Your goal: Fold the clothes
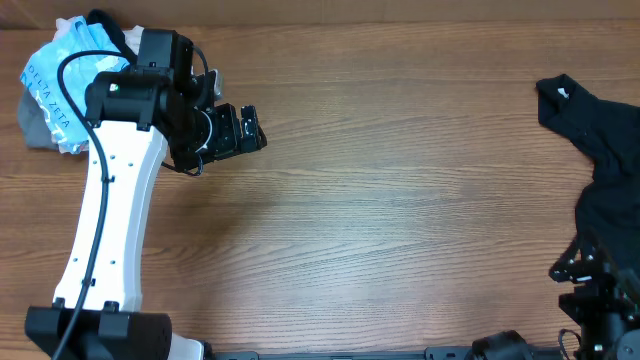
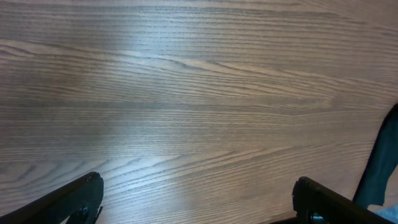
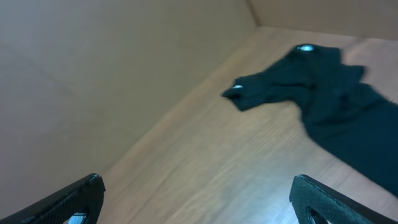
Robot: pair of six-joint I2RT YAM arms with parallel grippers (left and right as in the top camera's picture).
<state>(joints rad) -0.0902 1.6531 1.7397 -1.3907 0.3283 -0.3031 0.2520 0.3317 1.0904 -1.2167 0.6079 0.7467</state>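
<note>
Grippers first: the left gripper (image 1: 256, 133) is spread wide with nothing between its fingers. It hovers over bare wood toward the upper left of the table (image 1: 400, 200). The right gripper (image 3: 200, 202) is spread just as wide and is also holding nothing. It sits low at the right edge in the overhead view and points at the dark garment.

The surface is light brown wood with a long horizontal grain, and I get a soft glare patch on it in the left wrist view. On the right wrist camera a plain beige wall (image 3: 112, 68) runs right along the table's edge and meets another wall in a corner.

The clothes are split between the two ends. The light blue T-shirt (image 1: 62, 75) is crumpled into a heap at the far left corner, with some printed lettering showing on a fold. The wrist end of the white arm (image 1: 115, 200) and its black cable (image 1: 78, 70) sit partly over it. A grey bit of cloth (image 1: 35, 125) pokes out at the heap's lower edge, and I can't tell whether it belongs to the same shirt.

The black shirt (image 1: 605, 150) lies rumpled along the right side, well apart from the blue one, and runs off the frame. One corner of it sticks out toward the table's middle. The right gripper is near its lower end without touching it, as far as I can make out.
</note>
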